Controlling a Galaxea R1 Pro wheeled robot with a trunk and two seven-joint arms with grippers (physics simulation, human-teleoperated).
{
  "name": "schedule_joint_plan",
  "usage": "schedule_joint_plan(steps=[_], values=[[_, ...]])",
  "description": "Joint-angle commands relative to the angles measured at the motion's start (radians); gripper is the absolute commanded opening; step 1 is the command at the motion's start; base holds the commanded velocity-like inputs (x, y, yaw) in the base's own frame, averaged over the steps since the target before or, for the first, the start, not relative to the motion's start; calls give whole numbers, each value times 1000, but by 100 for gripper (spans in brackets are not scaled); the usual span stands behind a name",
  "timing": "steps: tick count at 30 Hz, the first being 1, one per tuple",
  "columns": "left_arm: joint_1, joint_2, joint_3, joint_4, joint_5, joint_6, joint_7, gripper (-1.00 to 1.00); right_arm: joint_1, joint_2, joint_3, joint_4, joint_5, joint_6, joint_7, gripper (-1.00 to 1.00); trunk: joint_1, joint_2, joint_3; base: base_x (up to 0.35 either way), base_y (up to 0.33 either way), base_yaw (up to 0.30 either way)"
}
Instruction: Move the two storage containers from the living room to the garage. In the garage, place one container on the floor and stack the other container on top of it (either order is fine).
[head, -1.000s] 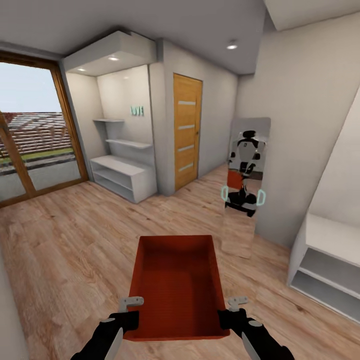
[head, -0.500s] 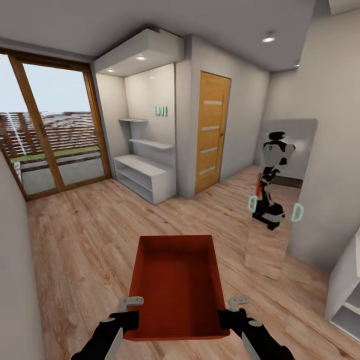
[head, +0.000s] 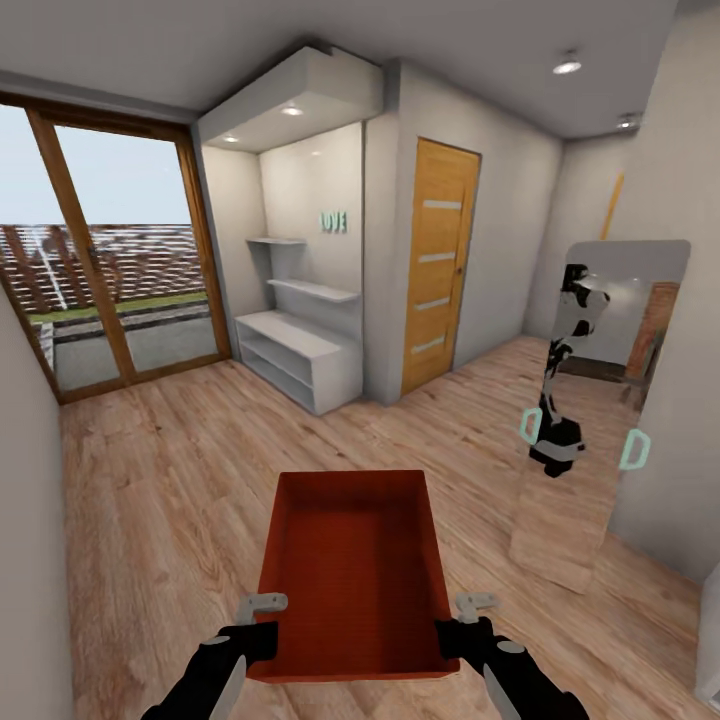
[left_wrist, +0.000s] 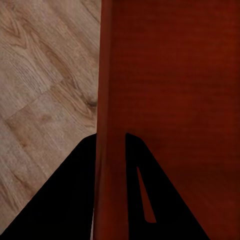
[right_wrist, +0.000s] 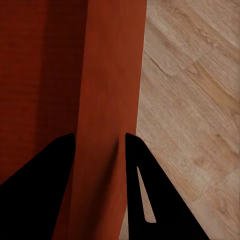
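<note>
one red-orange storage container (head: 350, 575) is carried, left pincer (head: 262, 622) and right pincer (head: 462, 622) each clamped on a side wall.

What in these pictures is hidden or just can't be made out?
- Storage container: its underside is hidden by its own walls in the head view; both wrist views crop it to one wall.
- Room behind the wooden door: the door is shut, nothing shows.
- Mirror: the reflected robot is too small for detail.
- Right gripper: its arm leaves the bottom edge.
</note>
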Motion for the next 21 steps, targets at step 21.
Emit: schedule_joint_plan(steps=[21], values=[[0, 6, -1, 1, -17, 8, 15, -100, -1, -1, 8, -5, -17, -10, 23, -100, 1, -1, -2, 329, 0, -2]])
